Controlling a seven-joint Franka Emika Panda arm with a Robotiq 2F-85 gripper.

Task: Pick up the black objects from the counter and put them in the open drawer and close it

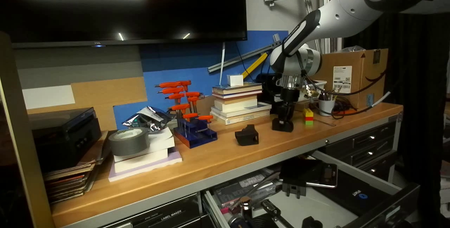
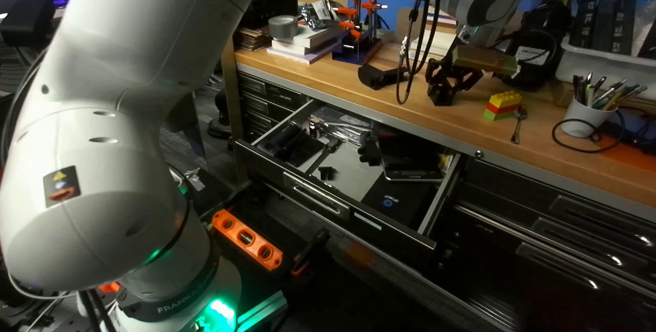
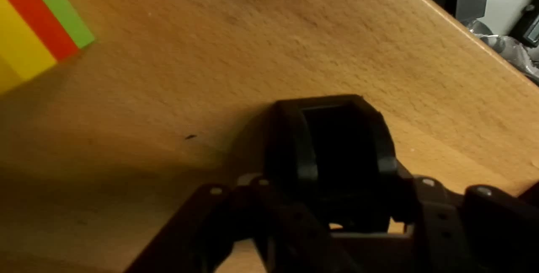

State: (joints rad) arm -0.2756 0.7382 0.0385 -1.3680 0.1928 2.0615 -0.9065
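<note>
Wooden tabletop (image 1: pixel 207 157) backs the drawer (image 2: pixel 315 193), open presumably for filling; behind it I see the claw (image 3: pixel 339 193) pinching one black block (image 1: pixel 283 125), likely to lift; another block (image 1: pixel 246 135) waits.

Workshop: hex keys (image 1: pixel 180 107), spirit level (image 2: pixel 256 245).

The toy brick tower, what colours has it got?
The tower is yellow on top, then red, then green, best seen in an exterior view.
</note>
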